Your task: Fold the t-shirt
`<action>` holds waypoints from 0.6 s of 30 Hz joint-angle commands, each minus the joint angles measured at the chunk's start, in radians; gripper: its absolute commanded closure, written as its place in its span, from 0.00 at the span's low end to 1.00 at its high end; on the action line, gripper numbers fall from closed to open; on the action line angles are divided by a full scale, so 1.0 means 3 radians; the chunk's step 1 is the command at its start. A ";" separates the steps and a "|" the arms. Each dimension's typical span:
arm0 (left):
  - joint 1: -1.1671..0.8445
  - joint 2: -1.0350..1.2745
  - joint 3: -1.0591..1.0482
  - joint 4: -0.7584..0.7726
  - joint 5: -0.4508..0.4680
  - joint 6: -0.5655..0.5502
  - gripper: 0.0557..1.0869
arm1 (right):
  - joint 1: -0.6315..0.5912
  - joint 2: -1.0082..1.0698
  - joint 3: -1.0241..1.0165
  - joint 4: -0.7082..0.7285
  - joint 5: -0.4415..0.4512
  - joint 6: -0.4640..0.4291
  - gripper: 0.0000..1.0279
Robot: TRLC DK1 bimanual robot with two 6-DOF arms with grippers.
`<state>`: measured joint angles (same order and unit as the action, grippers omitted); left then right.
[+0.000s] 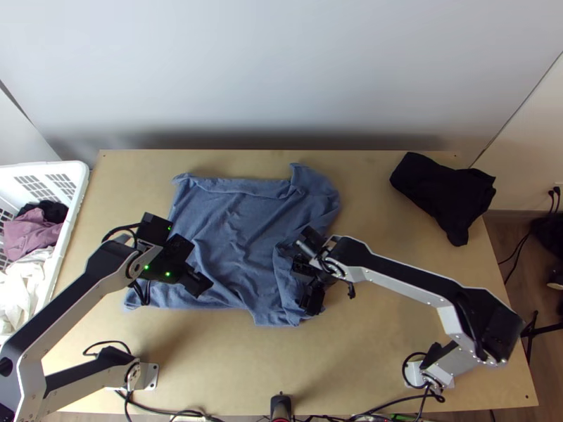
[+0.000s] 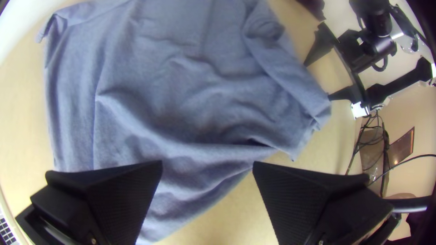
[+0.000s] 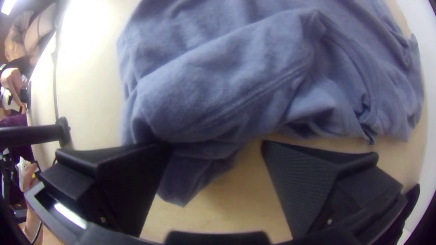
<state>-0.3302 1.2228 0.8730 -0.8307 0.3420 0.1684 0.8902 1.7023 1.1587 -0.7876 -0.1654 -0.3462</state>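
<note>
T-shirt [image 1: 236,225], blue-grey, lies broadly spread across the middle of the tabletop [image 1: 211,366], nearer its left side, with soft creases running through the body. Folding looks barely begun: a narrow band along the far edge seems turned over, and the right side is partly doubled and bunched, though I cannot tell whether that is a deliberate fold. No neat packet has formed. The left tool [image 2: 207,162] is wide open above the near left part, nothing gripped. The right tool [image 3: 217,144] is also wide open, at the near right corner, with loose material beside one finger but not pinched between the two. Left to do, as I judge it: smooth the creases, bring the sides in, double the length over and square the edges.
</note>
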 commanded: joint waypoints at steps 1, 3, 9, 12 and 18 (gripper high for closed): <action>0.0017 -0.0016 -0.0011 -0.0008 0.0000 0.0022 0.06 | 0.0050 0.0165 0.0100 -0.0003 -0.0006 -0.0114 0.42; 0.0017 -0.0021 -0.0011 -0.0013 0.0000 0.0032 0.06 | 0.0050 0.0170 0.0121 0.0002 -0.0027 -0.0160 0.69; 0.0017 -0.0037 -0.0006 -0.0023 0.0000 0.0042 0.06 | -0.0042 0.0139 0.0182 -0.0013 -0.0021 -0.0181 0.97; 0.0017 -0.0057 -0.0006 -0.0028 0.0000 0.0042 0.06 | -0.0191 0.0001 0.0325 -0.0018 -0.0011 -0.0175 0.97; 0.0017 -0.0093 -0.0036 -0.0028 0.0000 0.0047 0.06 | -0.0636 -0.0075 0.0714 -0.0008 0.0076 -0.0268 0.97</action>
<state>-0.3256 1.2045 0.8677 -0.8391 0.3420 0.1802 0.8124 1.7023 1.2751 -0.7914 -0.1642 -0.4007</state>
